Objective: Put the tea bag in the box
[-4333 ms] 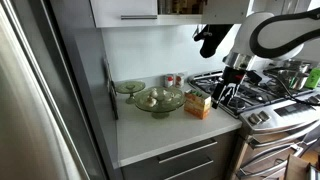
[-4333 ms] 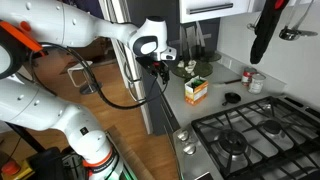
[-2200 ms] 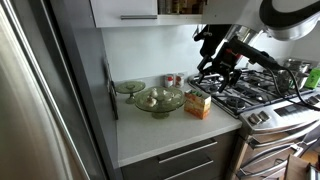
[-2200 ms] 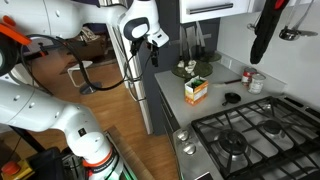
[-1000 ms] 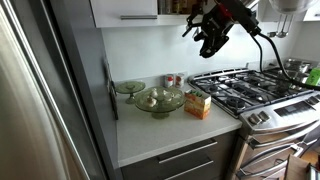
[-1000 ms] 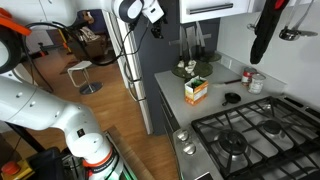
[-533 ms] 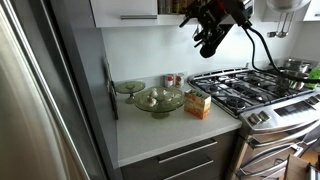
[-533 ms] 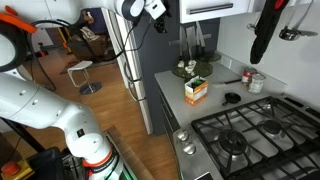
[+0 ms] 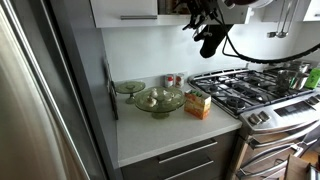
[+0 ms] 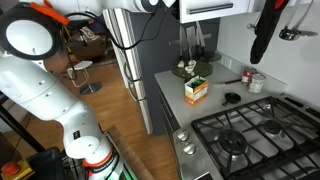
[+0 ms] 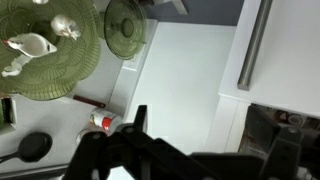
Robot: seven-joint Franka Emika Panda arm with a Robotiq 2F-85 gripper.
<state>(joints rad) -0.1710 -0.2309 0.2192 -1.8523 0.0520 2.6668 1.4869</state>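
The yellow-orange box (image 9: 198, 103) stands on the white counter next to the stove, and it also shows in an exterior view (image 10: 196, 90). I cannot make out the tea bag in any view. My gripper (image 9: 201, 15) is raised high above the counter, up by the wall cabinets and far above the box. In the wrist view my gripper (image 11: 207, 126) is a dark shape at the bottom, its jaws wide apart with nothing between them. It looks down on the counter from a height.
A green glass bowl (image 9: 158, 99) and a smaller green dish (image 9: 130, 88) sit on the counter beside the box. Red-and-white tins (image 9: 172, 80) stand by the wall. A gas stove (image 9: 250, 92) is beside the box. A black oven mitt (image 10: 262, 30) hangs above.
My gripper has risen from just above the box, by the stove, to cabinet height. The box and bowls have not moved.
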